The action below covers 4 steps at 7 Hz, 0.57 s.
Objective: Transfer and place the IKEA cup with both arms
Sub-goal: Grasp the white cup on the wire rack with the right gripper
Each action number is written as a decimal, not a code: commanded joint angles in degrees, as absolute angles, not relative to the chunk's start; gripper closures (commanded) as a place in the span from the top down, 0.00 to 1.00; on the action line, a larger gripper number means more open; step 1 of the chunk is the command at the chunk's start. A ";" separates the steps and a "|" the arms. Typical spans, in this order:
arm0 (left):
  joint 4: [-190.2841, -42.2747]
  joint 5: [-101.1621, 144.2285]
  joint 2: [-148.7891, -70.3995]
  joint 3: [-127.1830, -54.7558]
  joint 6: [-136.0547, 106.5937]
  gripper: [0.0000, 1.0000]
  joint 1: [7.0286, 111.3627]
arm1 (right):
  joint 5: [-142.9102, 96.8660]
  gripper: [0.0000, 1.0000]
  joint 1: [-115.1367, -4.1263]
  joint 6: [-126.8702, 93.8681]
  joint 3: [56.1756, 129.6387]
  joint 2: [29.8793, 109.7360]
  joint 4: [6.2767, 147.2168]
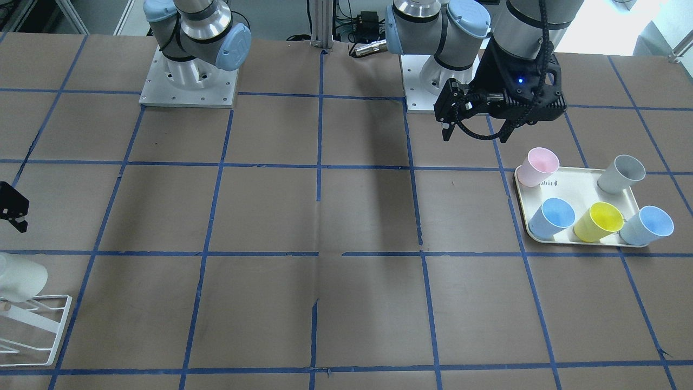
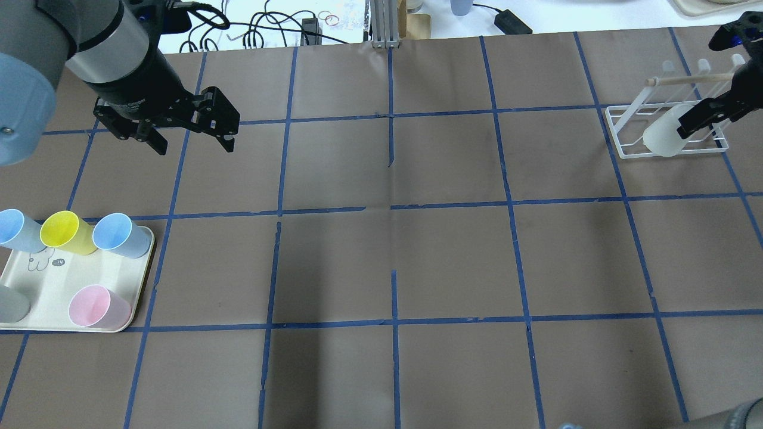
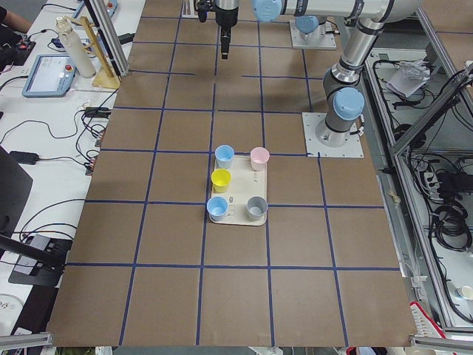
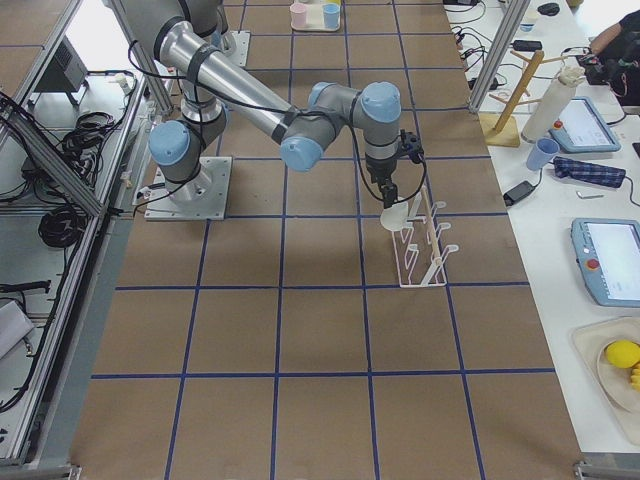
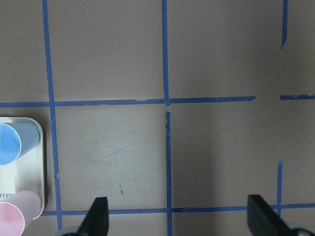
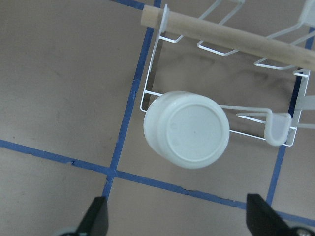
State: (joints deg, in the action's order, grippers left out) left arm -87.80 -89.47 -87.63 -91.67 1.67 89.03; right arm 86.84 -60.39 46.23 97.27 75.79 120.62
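Note:
The off-white IKEA cup (image 6: 187, 129) sits upside down and tilted on a peg of the white wire rack (image 6: 150, 78), its base towards the right wrist camera. It also shows in the overhead view (image 2: 661, 138) and at the front view's left edge (image 1: 19, 279). My right gripper (image 6: 179, 220) is open just above the cup, its fingers apart from it and empty. My left gripper (image 2: 195, 146) is open and empty, hovering above the table beyond the tray (image 2: 53, 286); the left wrist view shows bare table between its fingers (image 5: 98, 216).
The cream tray (image 1: 579, 189) holds a pink cup (image 1: 537, 167), a grey cup (image 1: 621, 173), a yellow cup (image 1: 598, 221) and two blue cups (image 1: 552, 216). A wooden dowel (image 6: 231, 34) lies across the rack's top. Blue tape lines grid the brown table.

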 commanded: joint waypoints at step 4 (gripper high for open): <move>-87.80 -89.47 -87.63 -91.76 1.67 1.00 89.03 | 84.65 1.00 -60.47 46.58 96.77 70.68 125.50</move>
